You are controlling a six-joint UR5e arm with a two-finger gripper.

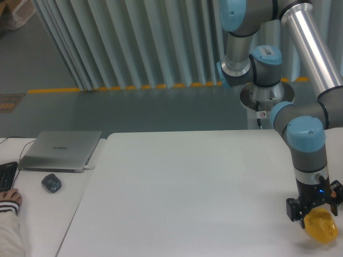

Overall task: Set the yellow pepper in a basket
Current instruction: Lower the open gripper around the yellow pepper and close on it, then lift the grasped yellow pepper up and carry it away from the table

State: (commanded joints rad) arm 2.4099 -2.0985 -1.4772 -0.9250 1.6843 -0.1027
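The yellow pepper point(321, 226) is glossy and lumpy and sits at the far right near the front of the white table point(182, 193). My gripper point(315, 213) comes straight down onto it. The dark fingers point(292, 210) stand open above the pepper. The pepper rests on the tabletop, with a faint shadow under it. No basket is in view.
A closed grey laptop point(60, 150) and a dark mouse point(51, 183) lie on the side table at the left. A person's hand point(9, 198) rests by a keyboard point(5, 175) at the left edge. The arm's base point(262, 96) stands behind the table.
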